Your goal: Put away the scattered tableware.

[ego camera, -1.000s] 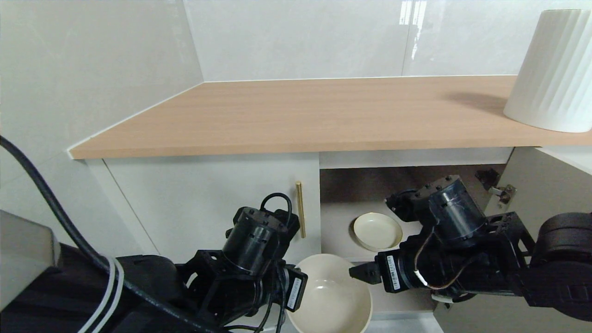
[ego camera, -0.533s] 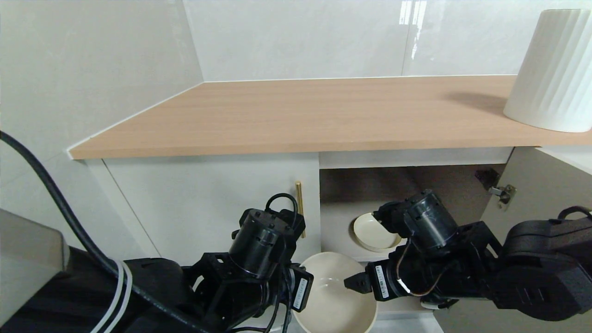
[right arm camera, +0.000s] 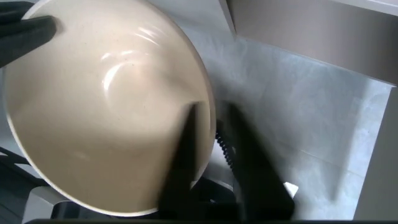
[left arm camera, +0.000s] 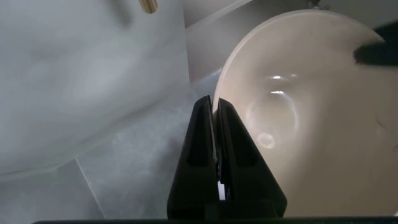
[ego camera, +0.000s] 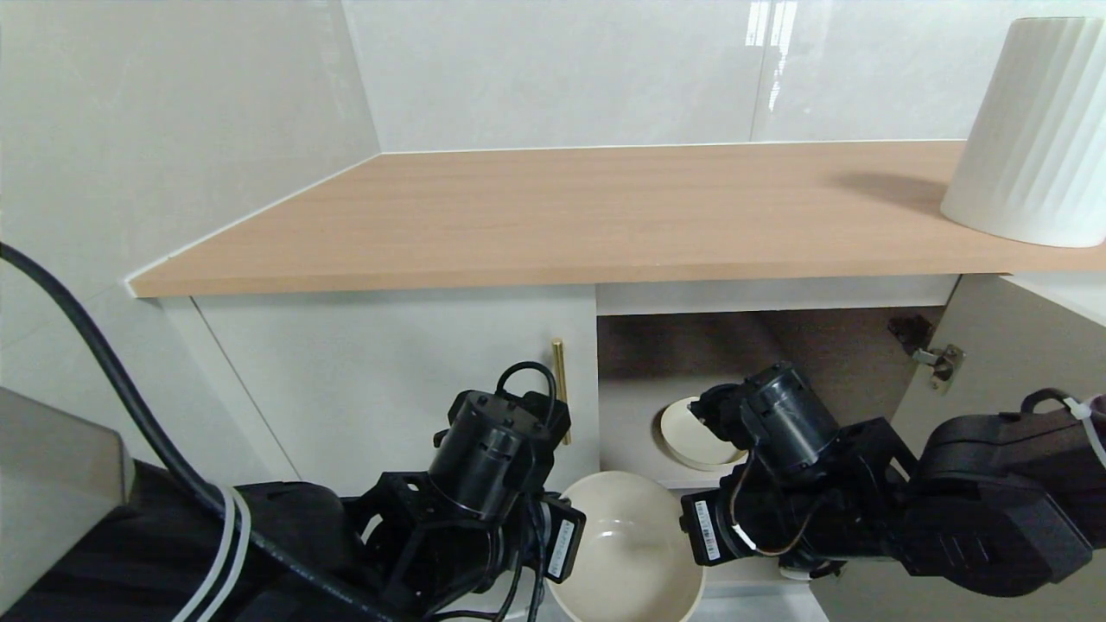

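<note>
Closed cupboard door (ego camera: 389, 380), white, stands at the left under the wooden countertop (ego camera: 605, 207), with a slim brass handle (ego camera: 559, 389) upright at its right edge. Left gripper (left arm camera: 215, 102) sits low in front of that door; its two fingers (left arm camera: 200, 130) are pressed together on the rim of the cream bowl (ego camera: 626, 553), one on each face of the wall, so it has the bowl firmly pinched at its left-hand edge. The bowl hangs clear of any surface, hollow side up, just in front of the open cupboard bay's lower edge and above the pale grey floor (left arm camera: 124, 168). Right gripper (right arm camera: 213, 111) is at the bowl's opposite edge: its fingers (right arm camera: 186, 149) straddle the rim, one inside the hollow and one outside, nearly shut and still closing on it. Behind that arm, a small cream plate (ego camera: 687, 436) lies flat on the shelf inside the open bay, partly hidden by the wrist. The bay's door (ego camera: 994, 363) is swung open to the right, with a metal hinge (ego camera: 942, 361) at its inner edge. A white ribbed shade (ego camera: 1032, 130) stands on the countertop at the far right.
</note>
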